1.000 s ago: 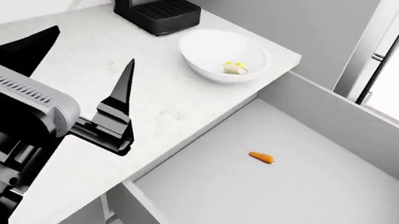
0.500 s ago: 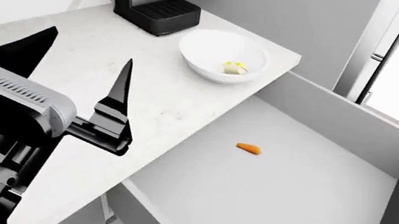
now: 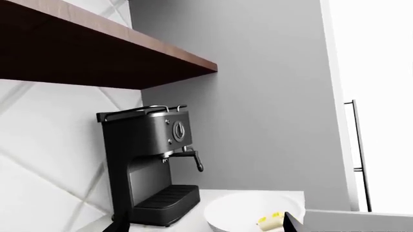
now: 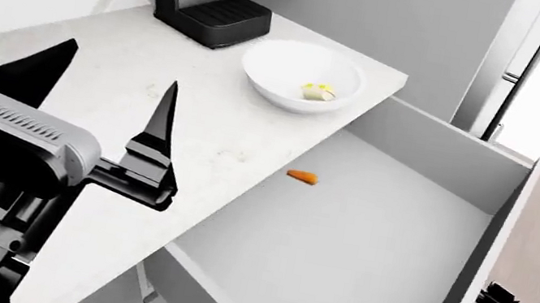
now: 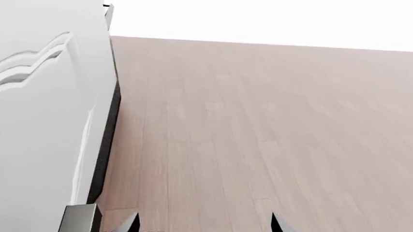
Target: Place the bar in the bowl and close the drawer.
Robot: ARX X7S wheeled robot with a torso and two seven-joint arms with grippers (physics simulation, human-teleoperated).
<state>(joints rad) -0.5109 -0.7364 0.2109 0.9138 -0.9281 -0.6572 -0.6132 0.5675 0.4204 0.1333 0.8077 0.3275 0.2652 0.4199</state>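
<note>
no text, label, brand or number can be read anywhere, not even on the coffee machine [image 3: 152, 164] dial

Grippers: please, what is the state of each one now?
Left gripper: open, holding nothing.
Right gripper: fingertips apart, so open, nothing between them.

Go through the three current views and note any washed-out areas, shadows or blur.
Head view: sharp, flat lighting, the bright area at upper right blown to white, only faint shading inside the wide white bowl. Left wrist view: crisp, white strip at the right edge, dark underside on the brown wooden shelf. Right wrist view: top band overexposed, no blur.
</note>
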